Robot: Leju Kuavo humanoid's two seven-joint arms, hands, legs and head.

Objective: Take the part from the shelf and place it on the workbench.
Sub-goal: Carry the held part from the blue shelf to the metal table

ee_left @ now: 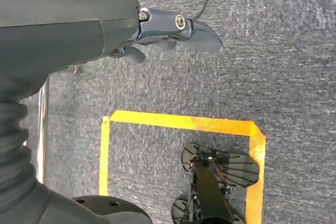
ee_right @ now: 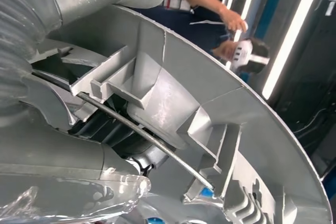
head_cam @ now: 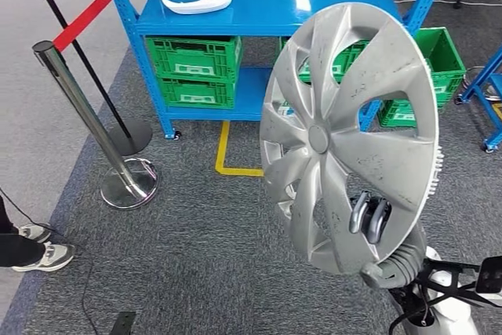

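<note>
Held up in the right hand [head_cam: 370, 221]: a silver wheel cover [head_cam: 349, 135], scuffed, face toward the head camera, carried in the air clear of the blue shelf [head_cam: 267, 5]. Dark fingers [head_cam: 368, 216] hooked through one opening between the spokes near the cover's lower rim, thumb side behind it. Seen from the right wrist: the ribbed back of the cover [ee_right: 190, 93] with its wire retaining ring [ee_right: 146, 137] close against the hand, and a person's hands [ee_right: 233, 22] beyond, busy with something pale.

Left hand [ee_left: 170, 30] hung low over the grey carpet [ee_left: 277, 77], fingers stretched out and apart, holding nothing, above a yellow taped floor marking [ee_left: 178, 121].

On the shelf's top board, toward its left end: a white curved trim piece [head_cam: 198, 1]. Below it, green crates [head_cam: 192, 68] stacked on the lower board. To the left on the floor, a chrome stanchion [head_cam: 89, 119] with a red barrier belt [head_cam: 95, 9]. No workbench visible, so the placing judged not yet begun.

Risks from here: grasped at one edge only, so the cover likely to swing or twist out during a walk or turn; possibly also blocking much of the forward view, hence a chance of clipping the shelf upright or the stanchion. Thin plastic spokes perhaps prone to crack under a hard squeeze.
</note>
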